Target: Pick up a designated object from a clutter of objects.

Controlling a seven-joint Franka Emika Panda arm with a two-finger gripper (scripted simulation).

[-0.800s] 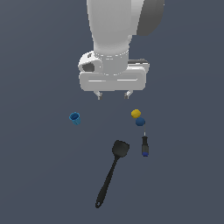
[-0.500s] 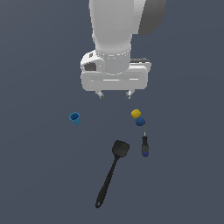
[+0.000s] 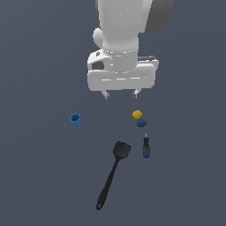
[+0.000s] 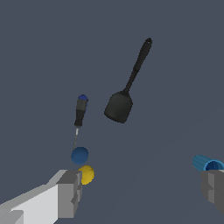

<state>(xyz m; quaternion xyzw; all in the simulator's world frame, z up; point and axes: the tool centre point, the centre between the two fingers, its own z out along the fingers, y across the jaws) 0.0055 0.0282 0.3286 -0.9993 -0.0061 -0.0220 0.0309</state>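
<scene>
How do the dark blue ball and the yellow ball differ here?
The dark blue ball is dark blue; the yellow ball is bright yellow. The blue ball lies nearer the screwdriver tip; the yellow one lies nearer the claw. Both are small, round, similar in size, and adjacent.

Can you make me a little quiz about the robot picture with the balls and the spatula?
1. True or false: the gripper is holding the dark blue ball.
2. Which thing lies right next to the dark blue ball? A) light blue cup B) yellow ball C) black spatula
3. Fill in: the screwdriver's metal tip points toward the dark blue ____.

Key: 1 false, the open gripper holds nothing. 2 B. 3 ball.
</scene>
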